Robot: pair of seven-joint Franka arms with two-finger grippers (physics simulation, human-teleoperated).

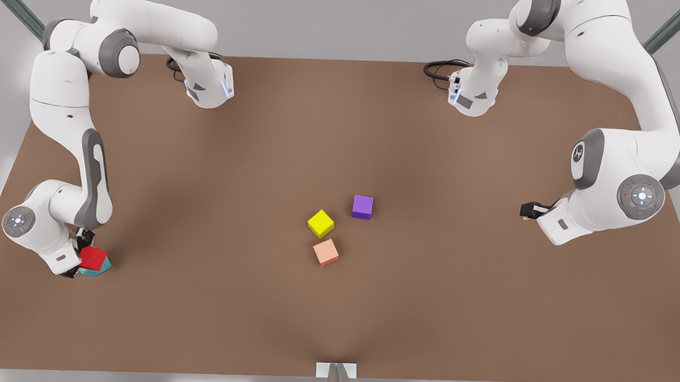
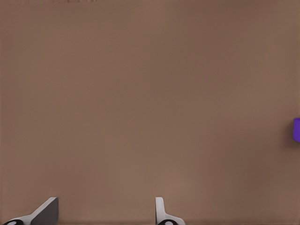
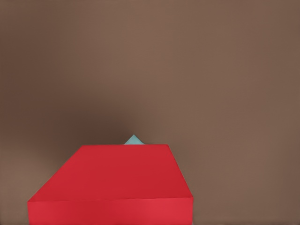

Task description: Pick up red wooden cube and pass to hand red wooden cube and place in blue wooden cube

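The red wooden cube (image 1: 93, 257) rests on top of the blue wooden cube (image 1: 101, 269), a teal block near the table's edge at the front view's left. My right gripper (image 1: 80, 255) is shut on the red cube, with a dark finger on either side. In the right wrist view the red cube (image 3: 112, 183) looms close and just a teal corner of the blue cube (image 3: 134, 140) peeks out behind it. My left gripper (image 1: 527, 209) waits at the front view's right, above the table. Its fingers (image 2: 161, 212) are open with nothing between them.
A yellow cube (image 1: 321, 223), a salmon-orange cube (image 1: 326, 252) and a purple cube (image 1: 362, 206) lie grouped mid-table. The purple cube (image 2: 296, 130) touches the left wrist view's edge. The brown table (image 1: 215, 168) spreads between the arms.
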